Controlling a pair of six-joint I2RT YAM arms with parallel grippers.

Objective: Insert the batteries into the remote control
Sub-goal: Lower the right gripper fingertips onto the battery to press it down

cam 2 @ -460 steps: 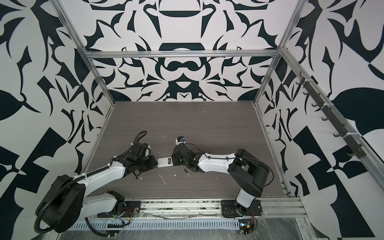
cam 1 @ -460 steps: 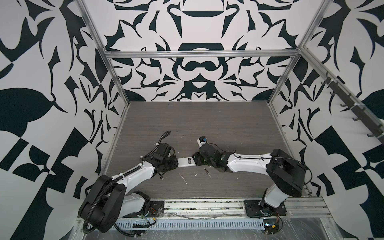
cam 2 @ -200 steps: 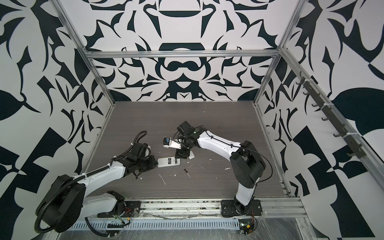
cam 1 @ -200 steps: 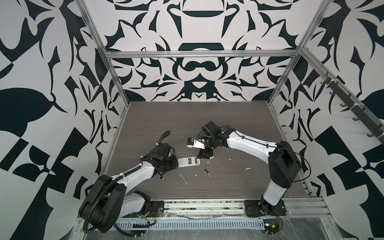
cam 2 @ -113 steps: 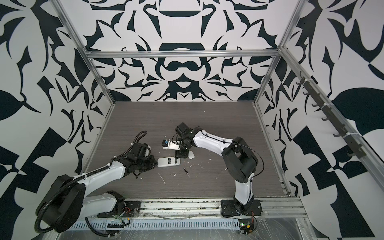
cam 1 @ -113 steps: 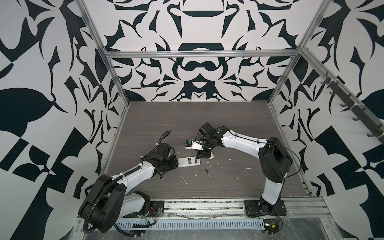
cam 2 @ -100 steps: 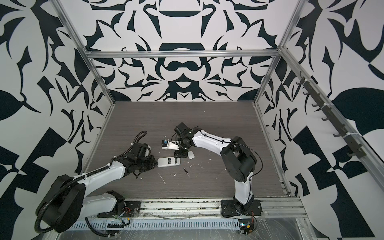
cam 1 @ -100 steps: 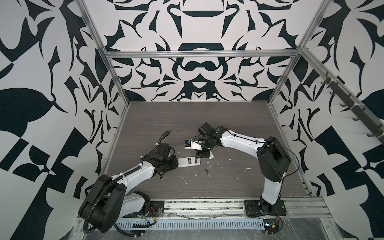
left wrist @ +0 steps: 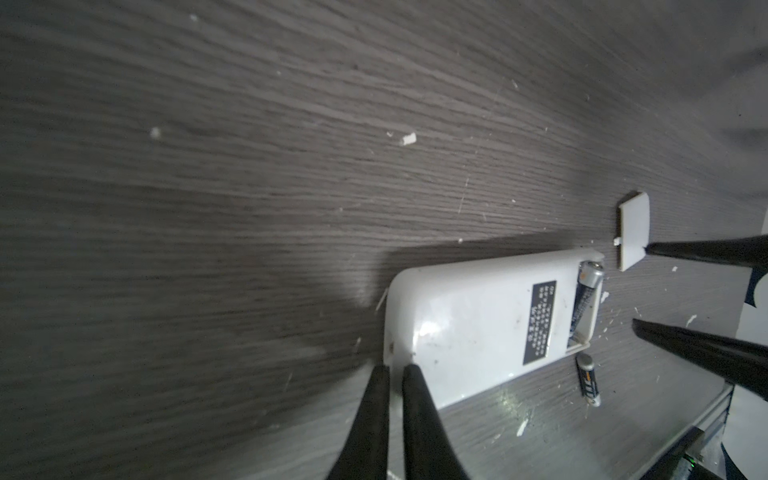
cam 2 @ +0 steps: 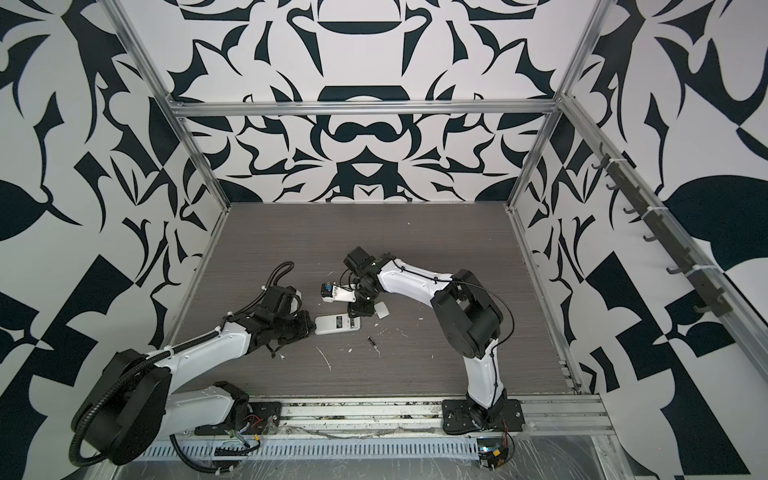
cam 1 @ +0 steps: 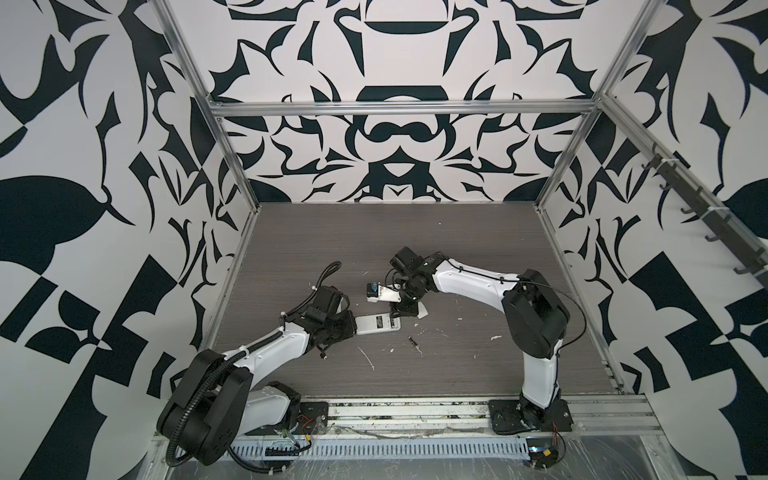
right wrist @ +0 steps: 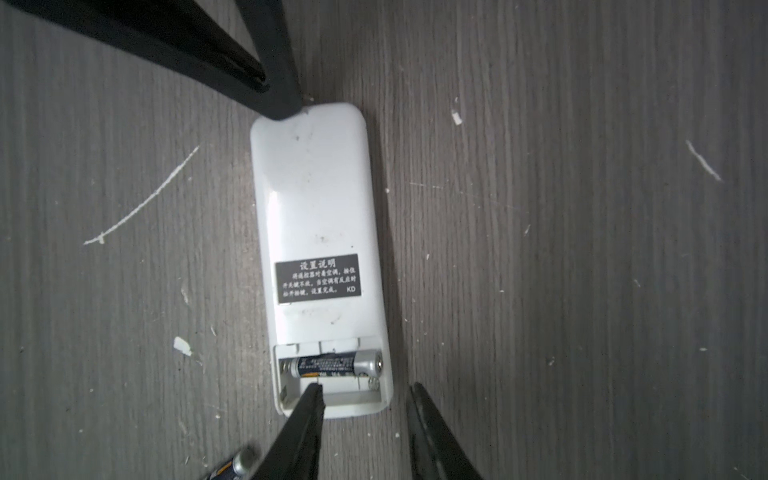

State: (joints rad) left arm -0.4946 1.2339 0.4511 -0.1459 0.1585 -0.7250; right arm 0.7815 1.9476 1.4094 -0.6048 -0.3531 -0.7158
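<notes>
The remote control [cam 1: 376, 324] [cam 2: 336, 324] lies back up on the table, its black label showing and its battery compartment uncovered. One battery [right wrist: 336, 362] [left wrist: 586, 299] sits in the compartment; the slot beside it is bare. The other battery [cam 1: 413, 341] [cam 2: 372, 341] [left wrist: 588, 380] lies loose on the table near that end. My left gripper [left wrist: 392, 368] [cam 1: 355, 328] is shut, its tips against the remote's far end. My right gripper [right wrist: 365, 386] [cam 1: 402, 309] is open and holds nothing. One of its fingers is over the bare slot and the other is just outside the remote's side.
A small white cover plate [cam 1: 422, 309] [cam 2: 381, 309] [left wrist: 758, 228] lies just behind the remote's compartment end, beside my right gripper. White flecks and scraps [cam 1: 368, 357] are scattered over the dark wood table in front of the remote. Patterned walls enclose the table on three sides.
My right gripper has turned at the remote's compartment end and its jaws have narrowed. The left arm and the remote have not moved.
</notes>
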